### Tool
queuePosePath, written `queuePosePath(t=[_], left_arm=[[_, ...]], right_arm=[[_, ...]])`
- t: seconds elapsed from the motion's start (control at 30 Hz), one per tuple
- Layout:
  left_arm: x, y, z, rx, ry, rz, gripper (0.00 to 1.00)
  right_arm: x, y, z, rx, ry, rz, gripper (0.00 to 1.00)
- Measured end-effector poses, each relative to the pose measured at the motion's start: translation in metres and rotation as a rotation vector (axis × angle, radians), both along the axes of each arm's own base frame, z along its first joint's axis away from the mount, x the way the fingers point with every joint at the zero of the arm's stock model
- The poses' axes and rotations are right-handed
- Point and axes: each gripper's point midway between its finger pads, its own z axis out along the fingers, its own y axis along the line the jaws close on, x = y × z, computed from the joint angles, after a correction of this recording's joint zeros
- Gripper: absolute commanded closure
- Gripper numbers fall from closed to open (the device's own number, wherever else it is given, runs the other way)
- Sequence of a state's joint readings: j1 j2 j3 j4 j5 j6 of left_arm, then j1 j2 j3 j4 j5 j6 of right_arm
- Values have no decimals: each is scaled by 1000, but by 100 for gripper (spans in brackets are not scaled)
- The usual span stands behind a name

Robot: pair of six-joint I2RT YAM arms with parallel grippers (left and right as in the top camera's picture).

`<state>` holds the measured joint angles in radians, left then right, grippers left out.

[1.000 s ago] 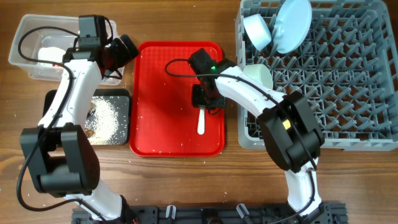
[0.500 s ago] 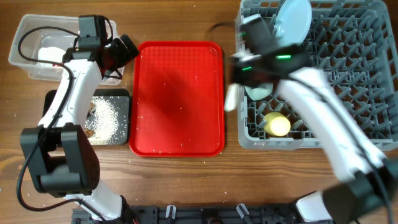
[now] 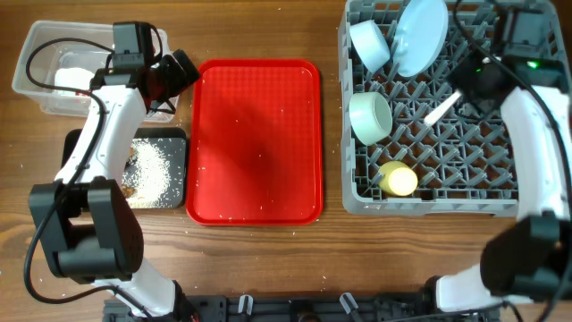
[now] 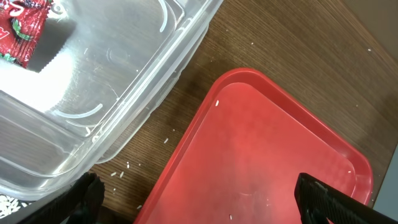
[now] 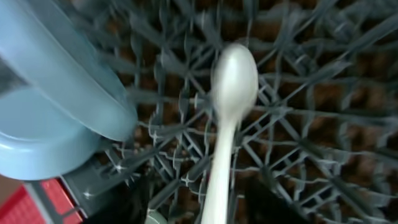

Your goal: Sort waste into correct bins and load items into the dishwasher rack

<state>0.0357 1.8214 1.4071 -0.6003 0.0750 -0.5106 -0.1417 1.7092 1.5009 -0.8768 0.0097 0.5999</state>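
My right gripper [image 3: 466,88] is opening and letting go of the white plastic spoon [image 3: 441,110] over the grey dishwasher rack [image 3: 536,192]. In the right wrist view the spoon [image 5: 233,87] points away from the gripper [image 5: 214,208], above the pegs [image 5: 311,137]. The rack holds the pale blue plate [image 3: 420,36], white bowl [image 3: 368,45], pale green bowl [image 3: 369,116] and yellow cup [image 3: 399,179]. My left gripper [image 3: 174,72] is open and empty [image 4: 205,205] between the clear box [image 3: 40,40] and the red tray [image 3: 259,143]. The box holds the red wrapper [image 4: 22,31] and a white napkin [image 3: 71,79]. Rice lies in the black tray [image 3: 165,139].
The red tray [image 4: 280,149] carries only a few stray rice grains. Loose grains also lie on the wooden table [image 4: 124,168] beside the box. The plate [image 5: 56,106] stands upright to the left of the spoon.
My right gripper has lifted the spoon off the red tray and carried it right, across the rack's left edge to over its upper middle. The left arm has not moved.
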Motion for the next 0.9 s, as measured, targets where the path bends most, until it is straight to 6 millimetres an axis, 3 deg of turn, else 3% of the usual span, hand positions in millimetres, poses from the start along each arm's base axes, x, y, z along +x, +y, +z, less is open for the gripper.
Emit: queuePosePath(t=[0.1, 0.27, 0.3, 0.33, 0.5, 0.6, 0.67, 0.77, 0.83, 0.9], left_arm=[[0, 0, 0, 0, 0, 0, 0], [0, 0, 0, 0, 0, 0, 0], [0, 0, 0, 0, 0, 0, 0], [0, 0, 0, 0, 0, 0, 0], [0, 0, 0, 0, 0, 0, 0], [0, 0, 0, 0, 0, 0, 0], [0, 0, 0, 0, 0, 0, 0], [0, 0, 0, 0, 0, 0, 0], [0, 0, 0, 0, 0, 0, 0], [0, 0, 0, 0, 0, 0, 0]], right_arm=[[1, 16, -13, 84, 23, 41, 41], [-11, 36, 6, 161, 3, 119, 36], [-20, 39, 20, 161, -13, 143, 26], [-32, 42, 37, 155, -35, 166, 0], [-101, 56, 134, 83, -253, 250, 0], [-138, 50, 180, -22, -401, 231, 0], [-157, 43, 189, -79, -425, 204, 0], [-182, 31, 185, -149, -378, 161, 0], [-189, 23, 186, -186, -371, 126, 0], [-182, 14, 193, -230, -412, 87, 0]])
